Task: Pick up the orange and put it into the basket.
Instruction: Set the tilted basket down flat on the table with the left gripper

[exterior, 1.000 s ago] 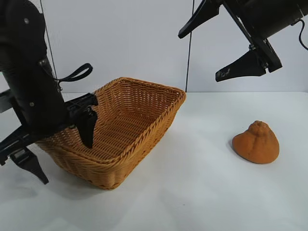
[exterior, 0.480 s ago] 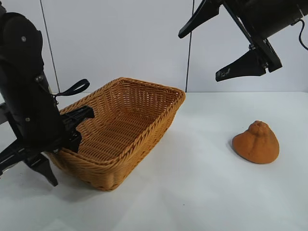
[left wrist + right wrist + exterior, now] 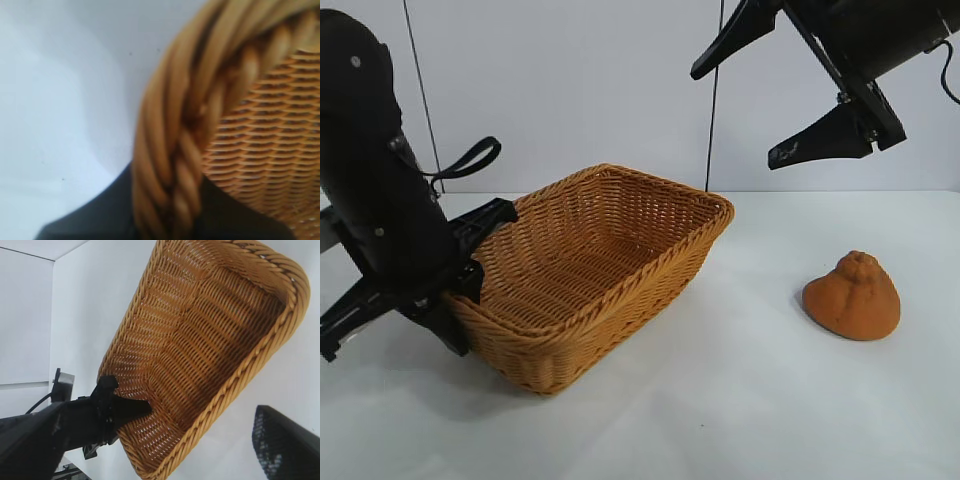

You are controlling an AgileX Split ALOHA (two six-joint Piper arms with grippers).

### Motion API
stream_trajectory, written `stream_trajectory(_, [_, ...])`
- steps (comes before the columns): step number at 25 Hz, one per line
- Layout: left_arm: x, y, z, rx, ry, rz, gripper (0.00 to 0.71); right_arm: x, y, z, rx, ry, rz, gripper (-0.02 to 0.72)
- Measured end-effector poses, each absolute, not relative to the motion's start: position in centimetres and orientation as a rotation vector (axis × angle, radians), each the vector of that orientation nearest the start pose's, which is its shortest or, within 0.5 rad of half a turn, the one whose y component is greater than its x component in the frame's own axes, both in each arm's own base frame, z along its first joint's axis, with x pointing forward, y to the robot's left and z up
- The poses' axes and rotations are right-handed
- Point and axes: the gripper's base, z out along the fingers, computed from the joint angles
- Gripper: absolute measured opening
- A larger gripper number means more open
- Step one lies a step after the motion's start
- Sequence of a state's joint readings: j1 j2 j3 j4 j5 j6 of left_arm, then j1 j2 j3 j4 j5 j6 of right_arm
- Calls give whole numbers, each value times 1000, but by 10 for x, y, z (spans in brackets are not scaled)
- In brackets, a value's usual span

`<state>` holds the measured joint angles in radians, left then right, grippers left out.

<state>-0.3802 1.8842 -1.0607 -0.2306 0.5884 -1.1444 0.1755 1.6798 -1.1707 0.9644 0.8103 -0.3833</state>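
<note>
- Two grippers are in view: the left gripper [image 3: 460, 285] is clamped on the basket [image 3: 620, 250], one finger lying inside the near-left corner and the other down the outer wall, with the braided rim [image 3: 175, 165] pinched between them.
- From the left wrist, that rim fills the space right at the gripper's base, the woven inner wall just behind it.
- High above the bench [image 3: 740, 400], the right gripper [image 3: 780, 85] hangs with its fingers spread wide and nothing between them.
- Below the right gripper and a little to its outer side, the orange [image 3: 853, 296] sits alone on the bench, knobbly top up, well apart from the basket.
- Seen from the right wrist, the basket's inside holds nothing but the left gripper's finger [image 3: 127, 407] over the rim, far from the right gripper's own fingertip [image 3: 285, 445].
</note>
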Motion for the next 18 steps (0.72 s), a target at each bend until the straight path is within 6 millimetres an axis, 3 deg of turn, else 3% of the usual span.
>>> stream_trajectory(9, [366,-94,188,-1028,2750,-519,87,334,114,257,21,2562,1034,683])
stream_trajectory(13, [375,-81,203,-868,2784,-513,87,334,114,257,21,2562,1034,683])
stream_trajectory(18, [377,-79,210,-681,2831,-491,87,333,115,257,15,2568,1041,683])
